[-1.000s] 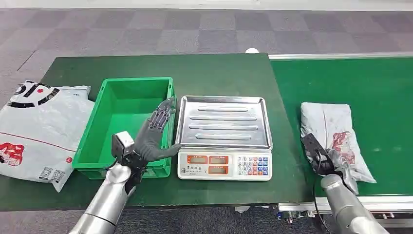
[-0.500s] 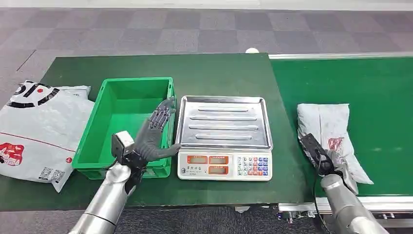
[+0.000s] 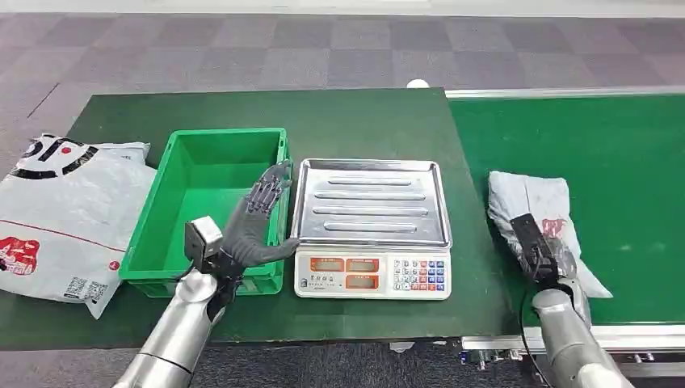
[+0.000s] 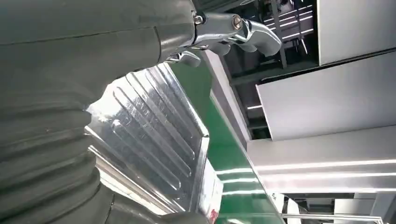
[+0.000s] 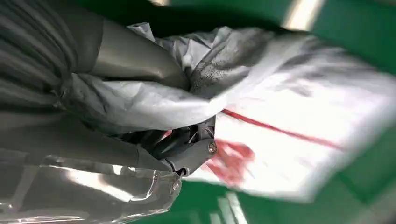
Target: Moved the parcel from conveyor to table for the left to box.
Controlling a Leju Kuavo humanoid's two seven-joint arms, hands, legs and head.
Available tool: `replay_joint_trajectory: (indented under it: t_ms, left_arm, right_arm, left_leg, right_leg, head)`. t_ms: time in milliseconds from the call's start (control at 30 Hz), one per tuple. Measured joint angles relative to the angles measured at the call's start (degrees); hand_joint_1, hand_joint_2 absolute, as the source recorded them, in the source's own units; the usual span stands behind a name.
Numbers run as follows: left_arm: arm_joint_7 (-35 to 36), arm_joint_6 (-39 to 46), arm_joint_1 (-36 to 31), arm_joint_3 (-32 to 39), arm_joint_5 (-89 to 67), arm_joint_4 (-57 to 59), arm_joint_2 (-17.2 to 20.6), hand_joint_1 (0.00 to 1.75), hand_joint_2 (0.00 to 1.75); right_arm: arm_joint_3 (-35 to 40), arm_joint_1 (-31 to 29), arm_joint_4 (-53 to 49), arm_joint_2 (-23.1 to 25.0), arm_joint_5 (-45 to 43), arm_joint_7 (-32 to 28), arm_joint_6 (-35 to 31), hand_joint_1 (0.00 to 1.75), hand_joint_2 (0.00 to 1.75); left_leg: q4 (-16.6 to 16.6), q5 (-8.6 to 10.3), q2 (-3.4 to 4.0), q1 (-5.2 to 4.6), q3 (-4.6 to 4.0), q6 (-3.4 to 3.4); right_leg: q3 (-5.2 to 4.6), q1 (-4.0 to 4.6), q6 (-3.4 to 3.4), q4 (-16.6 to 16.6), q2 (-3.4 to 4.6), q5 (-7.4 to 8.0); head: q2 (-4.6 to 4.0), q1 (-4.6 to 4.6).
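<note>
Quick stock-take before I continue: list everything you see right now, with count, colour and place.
parcel: one, grey-white with red print, on the conveyor, held by the right hand
conveyor: one, green belt, right of the table
table: one, green top
scale: one, silver tray, white keypad front, table centre
crate: one, green, empty, left of the scale
large bag: one, white with black and red print, table's left end
left hand: dark fingers spread, over the crate's right wall
right hand: grips the parcel's near end
</note>
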Motion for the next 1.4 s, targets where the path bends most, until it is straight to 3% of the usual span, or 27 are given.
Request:
replay_joint_trajectory:
  t_ms: [133,200,400,533,633,867,1033,1233,1300,1400]
  left_arm:
    - [-0.02,0.2,0.41,0.0,0.0,-0.83,0.0,0.0,1.75]
    - [-0.02,-0.29,0.42,0.0,0.0,-0.87,0.0,0.0,1.75]
    - [0.0,-1.12,-0.45,-0.11,0.0,-0.3,-0.79,0.0,1.75]
    - [0.0,-1.22,-1.11,-0.57,0.02,0.33,-1.4,0.0,1.75]
    - [0.0,-1.22,-1.15,-0.74,0.02,0.48,-1.64,0.0,1.75]
    - [0.0,-1.25,-1.23,-1.11,0.02,0.61,-1.79,0.0,1.75]
    - [0.0,-1.25,-1.24,-1.27,0.07,0.59,-1.86,0.0,1.75]
    - [0.0,-0.74,-1.15,-1.33,0.37,0.55,-1.86,0.0,1.75]
    - [-0.02,-0.66,-0.89,-1.33,0.37,0.2,-1.81,0.0,1.75]
    - [-0.02,-0.85,-0.49,-1.38,0.37,-0.59,-1.77,0.0,1.75]
  right_arm:
    - [-5.39,0.1,-8.93,2.62,-14.84,-17.44,3.02,1.75,1.75]
    - [-7.56,0.67,-17.56,4.94,-21.59,-22.06,1.77,1.75,1.75]
    - [-6.83,2.15,-46.13,12.04,-24.86,-23.69,-12.05,1.75,1.75]
    - [-1.5,2.6,-57.73,13.57,-22.91,-23.69,-20.42,1.75,1.75]
    - [1.5,2.91,-62.97,13.97,-21.05,-23.69,-22.91,1.75,1.75]
    - [4.14,3.21,-68.8,14.58,-19.59,-23.54,-23.34,1.75,1.75]
    - [4.16,3.83,-74.95,16.52,-9.84,-23.54,-23.36,1.75,1.75]
    - [4.62,4.35,-79.29,18.12,-4.94,-23.52,-23.34,1.75,1.75]
    - [6.84,4.1,-75.03,17.4,-2.75,-22.39,-20.63,1.75,1.75]
    - [12.26,1.66,-61.88,14.67,5.66,-13.76,-8.61,1.75,1.75]
  left_leg:
    - [0.0,0.0,-0.01,0.0,-0.01,0.0]
    - [0.0,0.01,-0.04,0.0,-0.01,-0.02]
    - [-0.03,0.01,-0.04,0.01,-0.01,-0.03]
    - [-0.03,0.0,0.03,0.0,-0.01,-0.02]
    - [-0.02,0.01,0.03,-0.01,-0.01,-0.02]
    - [-0.02,0.02,0.05,-0.01,0.02,-0.03]
    - [-0.02,0.01,0.03,0.02,0.01,-0.03]
    - [-0.06,-0.03,0.03,0.02,-0.03,-0.06]
    - [-0.08,-0.05,0.14,0.02,0.0,-0.07]
    - [-0.08,-0.05,0.39,0.01,0.06,-0.09]
  right_leg:
    - [-0.02,0.0,0.0,0.01,-0.01,0.0]
    - [-0.02,0.0,-0.01,0.01,-0.04,0.0]
    - [-0.07,0.01,-0.05,0.02,-0.04,-0.04]
    - [-0.07,-0.01,-0.05,0.01,0.02,-0.04]
    - [-0.08,-0.02,-0.04,0.01,0.02,-0.04]
    - [-0.08,-0.02,-0.04,0.01,0.03,-0.02]
    - [-0.08,0.02,-0.06,0.01,0.02,-0.03]
    - [-0.06,0.02,-0.08,0.01,0.02,-0.07]
    - [-0.05,0.01,-0.08,0.01,0.16,-0.06]
    - [-0.06,0.01,-0.07,0.01,0.39,0.06]
  head:
    - [0.0,0.0]
    - [0.0,0.0]
    - [0.0,0.0]
    - [0.0,0.0]
    - [0.0,0.0]
    - [0.0,0.0]
    - [0.0,0.0]
    - [0.0,0.02]
    - [0.0,0.02]
    - [0.0,0.02]
